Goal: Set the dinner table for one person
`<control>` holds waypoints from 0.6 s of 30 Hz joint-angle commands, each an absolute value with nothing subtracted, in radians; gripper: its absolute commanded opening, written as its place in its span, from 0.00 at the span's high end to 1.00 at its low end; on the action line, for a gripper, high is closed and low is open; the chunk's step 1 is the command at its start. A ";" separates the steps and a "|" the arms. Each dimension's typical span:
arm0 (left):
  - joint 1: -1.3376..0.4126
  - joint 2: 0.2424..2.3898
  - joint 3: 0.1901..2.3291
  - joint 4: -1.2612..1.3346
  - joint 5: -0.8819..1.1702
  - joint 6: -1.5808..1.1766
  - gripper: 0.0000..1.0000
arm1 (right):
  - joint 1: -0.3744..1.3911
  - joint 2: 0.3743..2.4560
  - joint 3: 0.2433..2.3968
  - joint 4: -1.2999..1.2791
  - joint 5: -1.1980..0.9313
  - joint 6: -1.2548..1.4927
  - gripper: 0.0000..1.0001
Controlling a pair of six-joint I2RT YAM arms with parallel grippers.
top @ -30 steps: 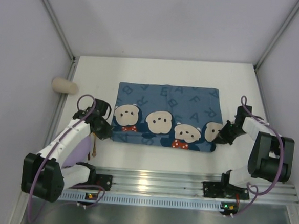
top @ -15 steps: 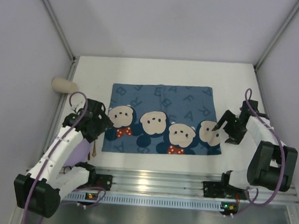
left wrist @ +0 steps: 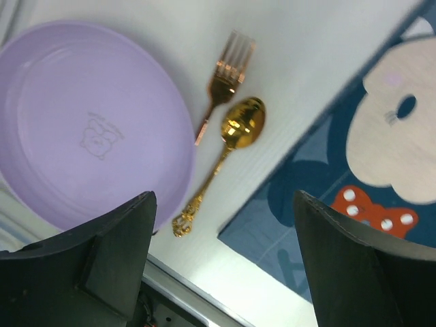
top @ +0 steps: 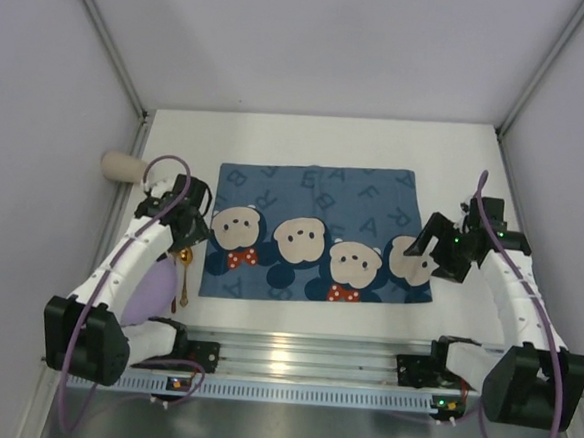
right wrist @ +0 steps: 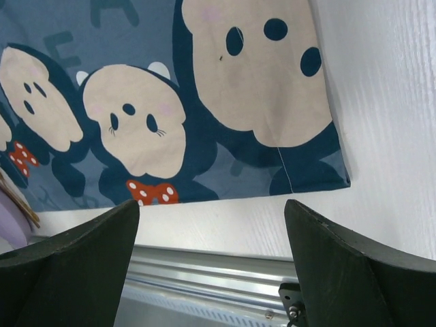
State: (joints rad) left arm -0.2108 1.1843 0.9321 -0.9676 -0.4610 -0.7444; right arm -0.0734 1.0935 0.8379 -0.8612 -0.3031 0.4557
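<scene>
The dinner table [top: 308, 140] is a white top with a blue bear-print placemat [top: 311, 230] lying flat in its middle. My left gripper [top: 186, 227] hovers open at the mat's left edge, holding nothing. Its wrist view shows the open left gripper [left wrist: 225, 197] above the mat's near-left corner [left wrist: 354, 177]. My right gripper [top: 425, 250] is open over the mat's right edge. In the right wrist view, the right gripper [right wrist: 211, 211] is empty above the placemat [right wrist: 204, 102] and bare table [right wrist: 381, 136].
A purple plate [left wrist: 82, 157] lies left of the mat, partly under the left arm [top: 144, 294]. A gold fork [left wrist: 221, 82] and gold spoon [left wrist: 231, 143] lie between plate and mat. A beige cup [top: 125, 167] lies by the left wall. A ribbed aluminium rail [top: 302, 360] borders the near edge.
Both grippers went from shut on the placemat's side edges to open and let it go. The mat spread flat toward the near edge. Both grippers then lifted well off it.
</scene>
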 commanded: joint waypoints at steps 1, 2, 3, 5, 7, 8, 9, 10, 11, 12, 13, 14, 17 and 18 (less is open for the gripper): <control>-0.143 1.212 0.980 -1.014 -0.583 -0.794 0.14 | -0.058 1.078 0.830 -0.888 -0.328 0.443 0.12; -0.131 1.248 0.979 -1.020 -0.584 -0.798 0.15 | -0.058 1.081 0.839 -0.888 -0.330 0.442 0.12; -0.118 1.271 0.979 -1.023 -0.580 -0.801 0.16 | -0.058 1.086 0.845 -0.887 -0.331 0.439 0.12; -0.091 1.330 0.974 -1.023 -0.563 -0.811 0.18 | -0.055 1.101 0.856 -0.887 -0.330 0.437 0.12; -0.069 1.347 0.942 -0.991 -0.532 -0.812 0.20 | -0.054 1.114 0.865 -0.882 -0.330 0.434 0.12; -0.063 1.339 0.925 -0.959 -0.494 -0.807 0.21 | -0.052 1.118 0.865 -0.877 -0.333 0.436 0.12; -0.058 1.335 0.905 -0.912 -0.482 -0.805 0.21 | -0.052 1.121 0.864 -0.874 -0.331 0.436 0.12; -0.045 1.330 0.876 -0.896 -0.477 -0.814 0.21 | -0.052 1.127 0.861 -0.871 -0.334 0.434 0.12; -0.035 1.331 0.865 -0.885 -0.473 -0.818 0.23 | -0.052 1.132 0.859 -0.868 -0.333 0.434 0.12; -0.028 1.335 0.858 -0.867 -0.463 -0.818 0.23 | -0.052 1.137 0.861 -0.867 -0.333 0.434 0.12; -0.012 1.338 0.847 -0.867 -0.463 -0.816 0.24 | -0.052 1.144 0.862 -0.867 -0.333 0.430 0.12; -0.008 1.341 0.845 -0.868 -0.468 -0.815 0.26 | -0.052 1.147 0.861 -0.865 -0.333 0.428 0.12; 0.029 1.325 0.830 -0.848 -0.477 -0.796 0.29 | -0.052 1.157 0.859 -0.864 -0.322 0.417 0.12; 0.041 1.322 0.822 -0.841 -0.468 -0.792 0.32 | -0.052 1.158 0.851 -0.862 -0.322 0.417 0.12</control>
State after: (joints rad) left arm 0.0090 1.3506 0.8398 -0.9028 -0.4706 -0.8009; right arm -0.0612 1.1549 0.8318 -0.8814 -0.3199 0.4366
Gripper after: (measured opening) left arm 0.696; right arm 0.880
